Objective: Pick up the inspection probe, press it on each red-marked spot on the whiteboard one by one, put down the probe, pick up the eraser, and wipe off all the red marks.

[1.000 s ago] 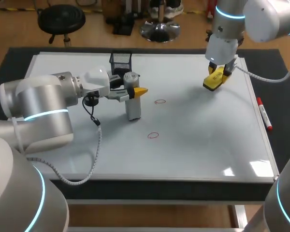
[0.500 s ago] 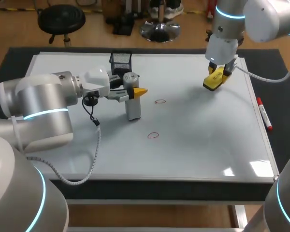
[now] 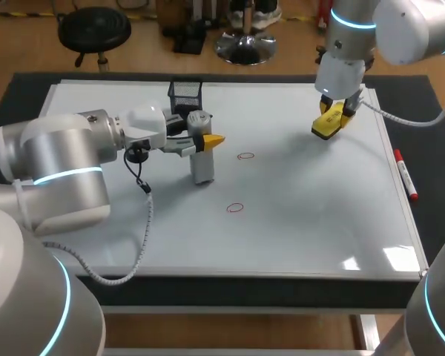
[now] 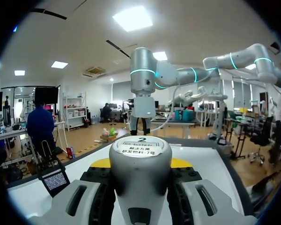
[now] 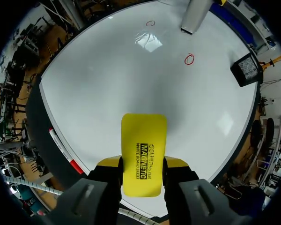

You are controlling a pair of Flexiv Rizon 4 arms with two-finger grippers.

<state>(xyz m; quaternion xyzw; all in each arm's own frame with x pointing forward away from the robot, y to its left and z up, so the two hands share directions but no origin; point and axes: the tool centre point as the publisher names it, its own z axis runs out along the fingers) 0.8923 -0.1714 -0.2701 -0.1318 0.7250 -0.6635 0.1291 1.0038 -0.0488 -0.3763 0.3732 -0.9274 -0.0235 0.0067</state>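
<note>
Left tool [image 3: 205, 138], clamped on one probe [image 3: 202, 169], slightly leftward since before; right tool [image 3: 331, 119] clamped on one eraser [image 5: 144, 140]; two red marks [image 3: 245, 156] [image 3: 235, 208].

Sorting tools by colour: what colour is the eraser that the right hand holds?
The eraser is bright yellow with black lettering; the right wrist view shows it best.
</note>
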